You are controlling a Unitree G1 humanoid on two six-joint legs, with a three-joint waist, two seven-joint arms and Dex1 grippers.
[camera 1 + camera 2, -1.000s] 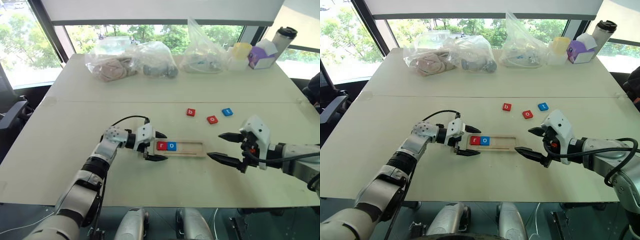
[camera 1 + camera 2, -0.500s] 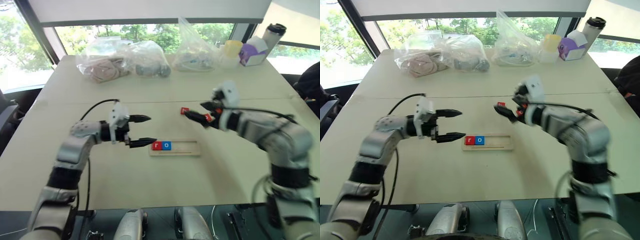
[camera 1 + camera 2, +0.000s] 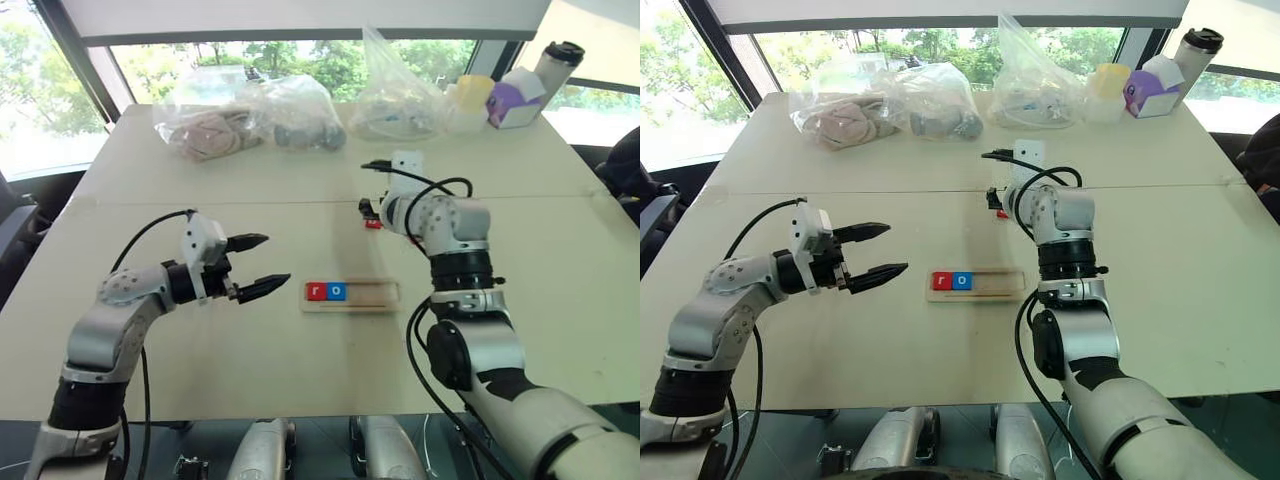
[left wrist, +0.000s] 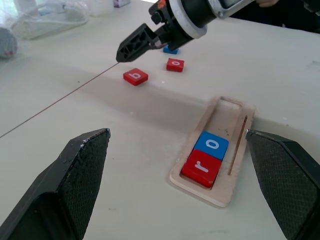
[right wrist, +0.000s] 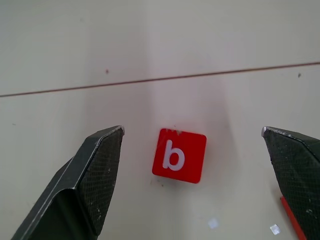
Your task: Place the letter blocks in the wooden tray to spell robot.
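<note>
Over red b block (image 5: pixel 178 156), right gripper (image 5: pixel 195 175) fingers spread

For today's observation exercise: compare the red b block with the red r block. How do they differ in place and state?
The r block lies inside the wooden tray at one end, touching the blue o block; the b block lies loose on the bare table, apart from other blocks. The open right gripper hovers over the b block; no gripper is at the r block. Both are flat red squares with white lowercase letters.
</note>
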